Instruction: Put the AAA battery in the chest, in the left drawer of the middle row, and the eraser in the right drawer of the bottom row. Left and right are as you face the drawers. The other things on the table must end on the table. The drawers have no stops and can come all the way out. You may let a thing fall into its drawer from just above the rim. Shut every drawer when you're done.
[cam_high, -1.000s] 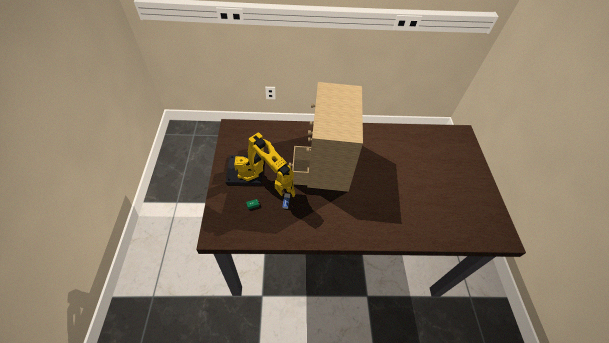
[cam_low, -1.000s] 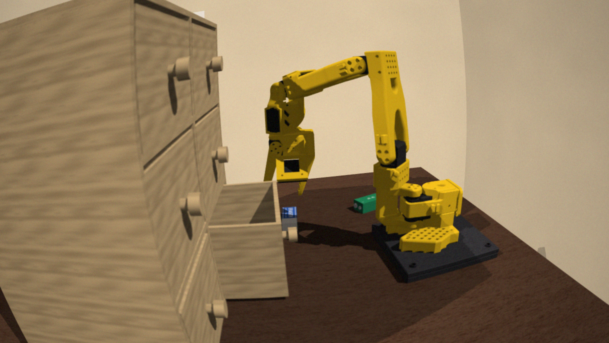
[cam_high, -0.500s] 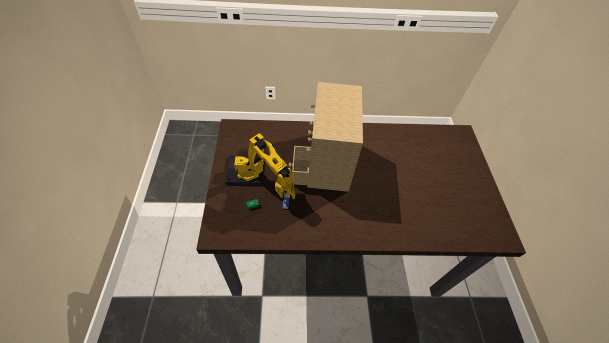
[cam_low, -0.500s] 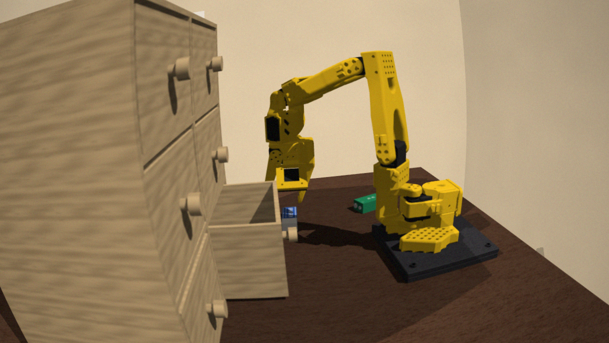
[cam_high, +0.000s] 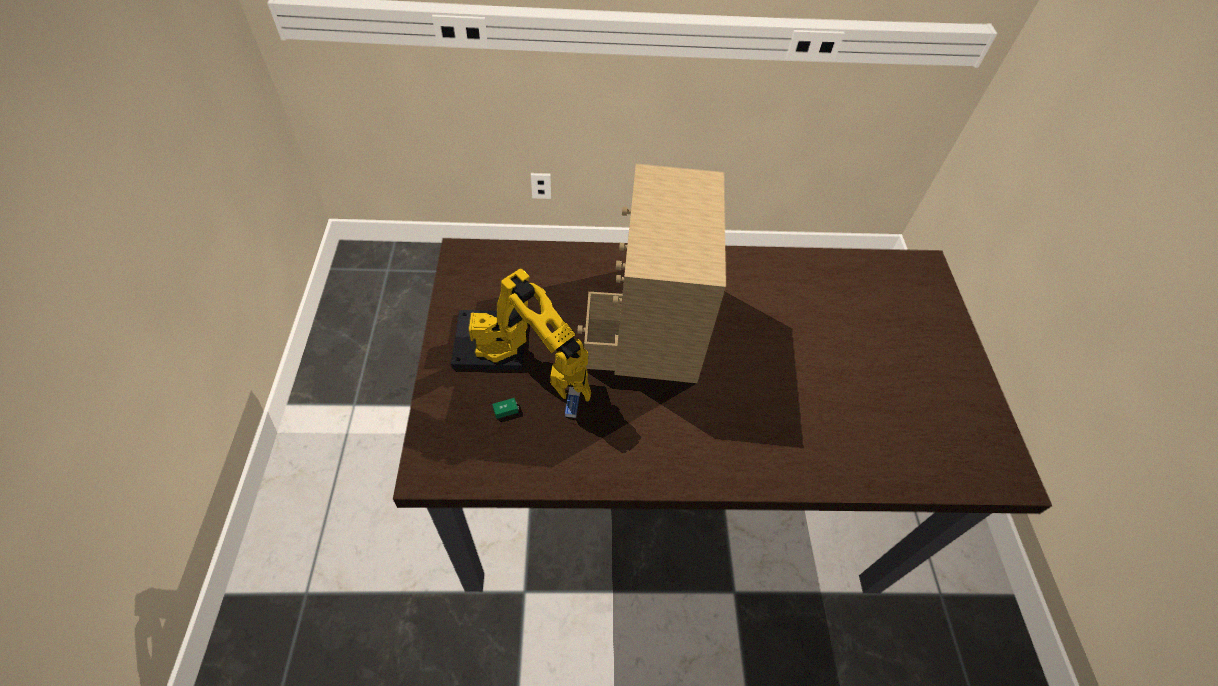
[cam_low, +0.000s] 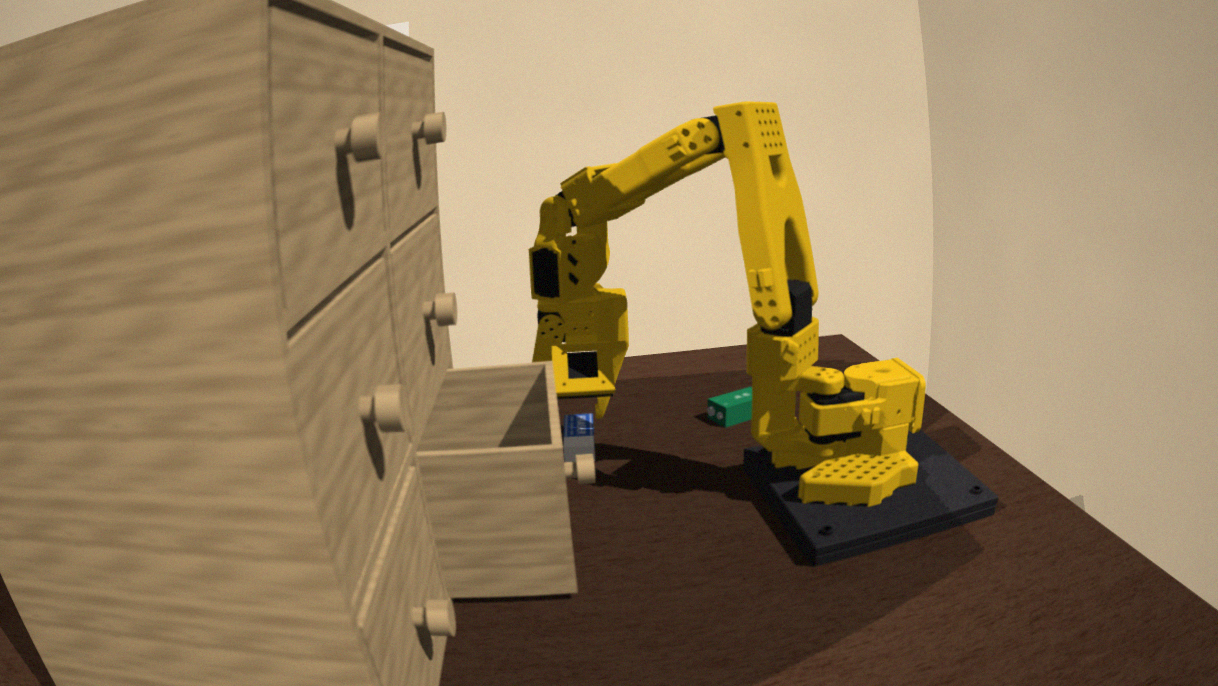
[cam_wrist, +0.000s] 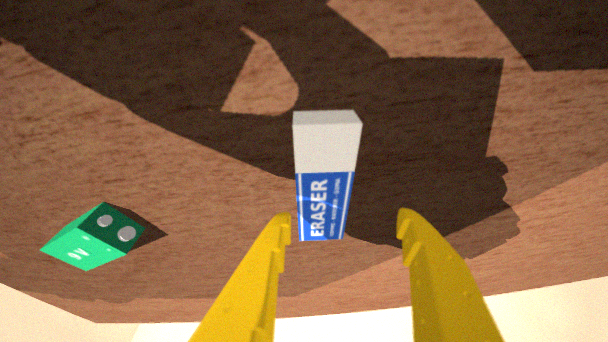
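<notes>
The eraser (cam_wrist: 325, 175), white with a blue sleeve, lies flat on the table; it also shows in the top view (cam_high: 571, 404) and, half hidden behind the open drawer, in the exterior view (cam_low: 578, 430). My gripper (cam_wrist: 344, 217) is open and empty. It points down a little above the eraser's near end, one finger to each side, without touching it (cam_high: 577, 393). The wooden chest (cam_high: 673, 272) has its bottom-row right drawer (cam_low: 494, 477) pulled out; the other drawers are shut. I see no AAA battery in any view.
A green 9V battery (cam_wrist: 95, 237) (cam_high: 506, 409) lies on the table left of the eraser. The open drawer's front and knob (cam_low: 583, 466) stand close beside the eraser. The arm's black base (cam_low: 869, 502) sits near the table's left edge.
</notes>
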